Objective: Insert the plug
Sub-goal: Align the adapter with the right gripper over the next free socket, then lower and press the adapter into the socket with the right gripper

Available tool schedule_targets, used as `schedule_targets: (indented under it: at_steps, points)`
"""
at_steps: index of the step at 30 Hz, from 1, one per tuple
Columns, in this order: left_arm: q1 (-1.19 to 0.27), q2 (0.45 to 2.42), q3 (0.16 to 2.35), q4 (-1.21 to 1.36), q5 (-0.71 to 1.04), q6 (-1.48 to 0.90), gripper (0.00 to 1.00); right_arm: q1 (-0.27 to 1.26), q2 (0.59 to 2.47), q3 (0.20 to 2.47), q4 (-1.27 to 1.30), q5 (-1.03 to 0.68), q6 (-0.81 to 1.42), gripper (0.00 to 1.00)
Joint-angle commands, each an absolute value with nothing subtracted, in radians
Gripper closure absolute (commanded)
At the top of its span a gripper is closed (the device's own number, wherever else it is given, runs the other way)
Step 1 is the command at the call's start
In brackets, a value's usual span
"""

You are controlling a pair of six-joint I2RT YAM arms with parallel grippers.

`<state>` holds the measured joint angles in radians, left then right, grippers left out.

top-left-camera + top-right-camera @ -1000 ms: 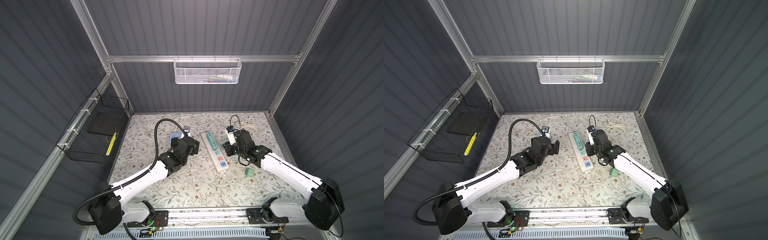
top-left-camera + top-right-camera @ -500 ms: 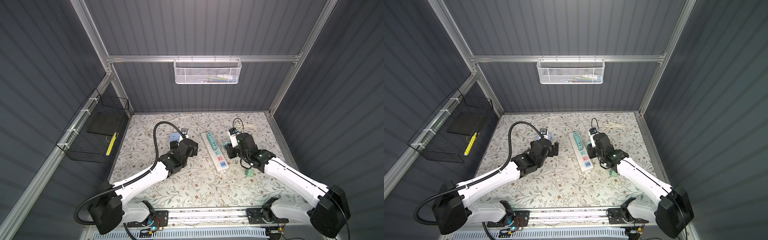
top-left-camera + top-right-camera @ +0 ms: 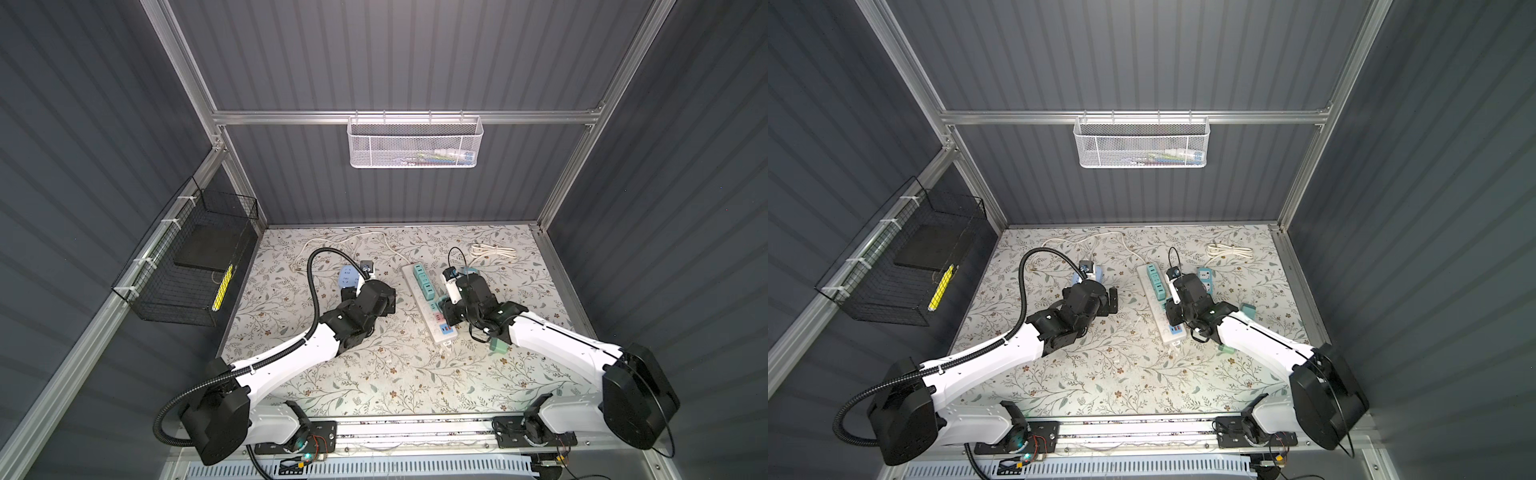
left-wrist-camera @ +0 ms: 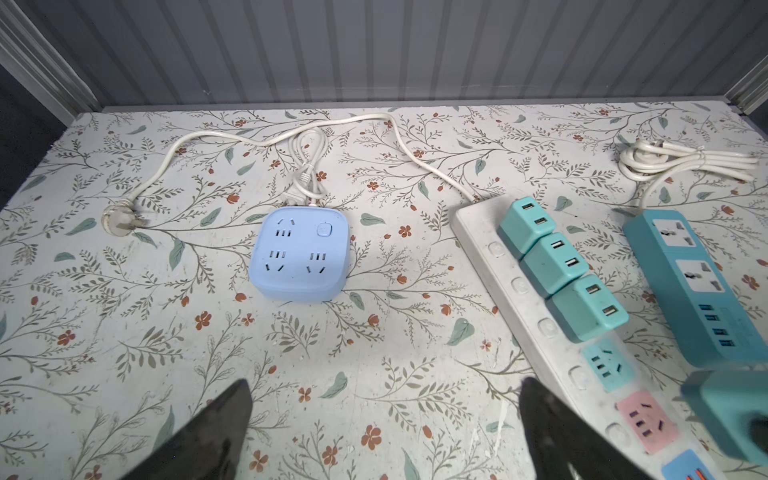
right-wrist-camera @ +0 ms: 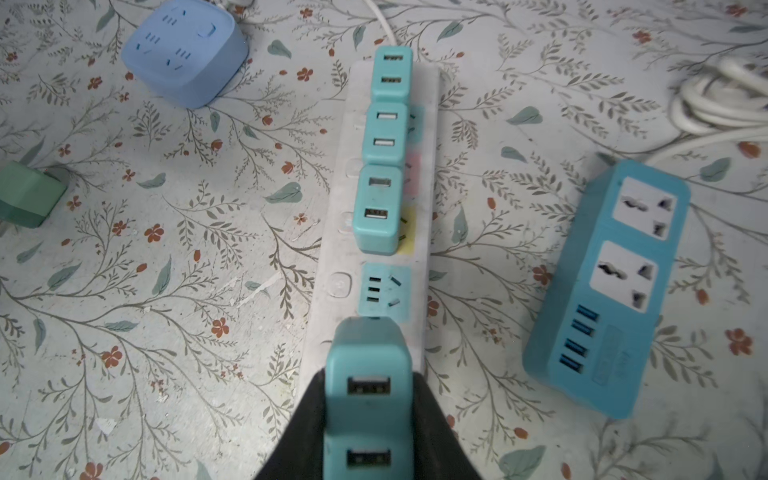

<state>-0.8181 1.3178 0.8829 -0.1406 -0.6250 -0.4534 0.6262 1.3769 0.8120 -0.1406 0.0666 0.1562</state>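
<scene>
1. The right pincer (image 5: 369,390) is clamped on a teal plug (image 5: 368,353), a two-port USB charger. One black finger (image 5: 303,424) presses on each side of it.
2. The teal plug hangs over the near half of the white power strip (image 5: 328,324), its front edge just short of a free teal socket (image 5: 384,291). It isn't pushed in, and I can't tell whether the prongs touch the strip.
3. Three teal chargers (image 5: 384,133) of the same kind sit in a row in the strip's far sockets. The nearest of them is right next to the free socket.
4. The left pincer (image 4: 382,424) is spread wide and holds nothing. It hovers well above the bare floral desk (image 4: 124,332), left of the strip and on the near side of a pale blue cube socket (image 4: 299,253).
5. A teal socket block (image 5: 611,291) lies just right of the strip, not touching it. A bundled white cord (image 4: 685,160) lies at the far right.
6. A green adapter (image 3: 498,345) lies on the desk to the right of the strip's near end, partly hidden by the right arm (image 3: 552,340).
7. A white mesh basket (image 3: 415,143) hangs on the far wall and a black wire basket (image 3: 187,266) on the left wall.
</scene>
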Motion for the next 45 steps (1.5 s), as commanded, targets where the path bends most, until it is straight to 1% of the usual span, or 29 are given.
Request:
schedule_targets:
  at_steps: [1,8,14,34,45]
  points:
    - [-0.815,1.334,0.865,-0.115,-0.606,-0.485,0.00,0.635,1.415,0.847,-0.074,0.059,0.163,0.88]
    - [-0.813,1.348,0.854,-0.096,-0.590,-0.485,0.00,0.635,1.491,0.868,-0.034,0.084,0.164,0.89]
    - [-0.811,1.356,0.865,-0.097,-0.594,-0.469,0.00,0.634,1.553,0.919,-0.061,0.097,0.136,0.89]
    - [-0.805,1.346,0.852,-0.097,-0.579,-0.487,0.00,0.624,1.578,0.891,-0.103,0.161,0.118,0.89]
    - [-0.805,1.339,0.849,-0.098,-0.579,-0.486,0.00,0.613,1.596,0.902,-0.107,0.098,0.133,0.89]
